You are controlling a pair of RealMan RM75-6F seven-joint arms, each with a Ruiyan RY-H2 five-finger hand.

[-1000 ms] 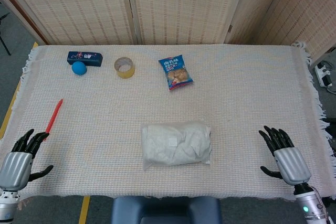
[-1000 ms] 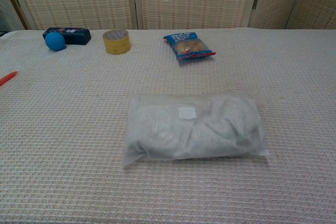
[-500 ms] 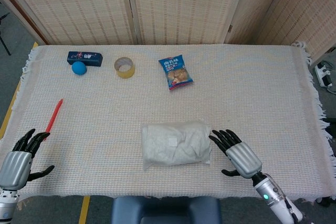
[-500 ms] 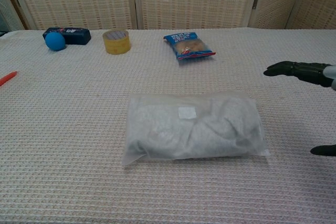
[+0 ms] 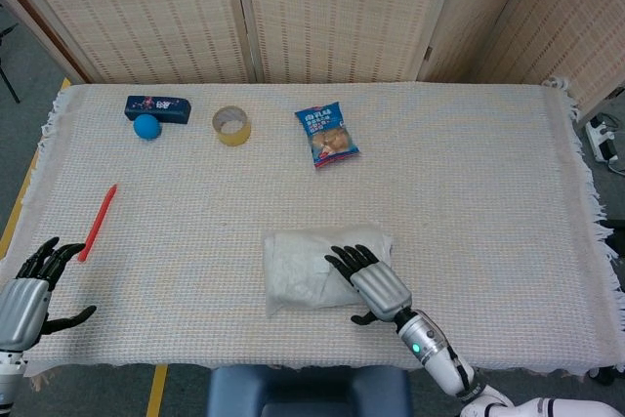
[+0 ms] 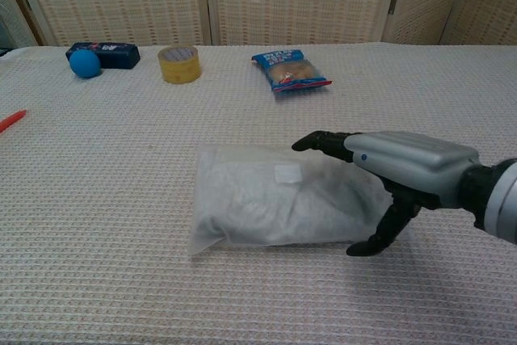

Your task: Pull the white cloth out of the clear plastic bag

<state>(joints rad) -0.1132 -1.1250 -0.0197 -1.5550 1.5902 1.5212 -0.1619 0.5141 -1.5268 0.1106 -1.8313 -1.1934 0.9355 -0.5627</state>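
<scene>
The plastic bag [image 5: 317, 268] lies lengthwise left to right; the right hand [image 5: 374, 283], fingers apart, has moved over its right end.

The right end of the clear plastic bag [image 5: 308, 271] holding the crumpled white cloth [image 6: 266, 204] is covered by the silver-backed, black-fingered right hand [image 5: 376, 285]. Contact cannot be told. The similar left hand [image 5: 24, 290] is cut off at the head view's corner. The slim red stick [image 6: 10, 121] is cropped in the chest view.
</scene>
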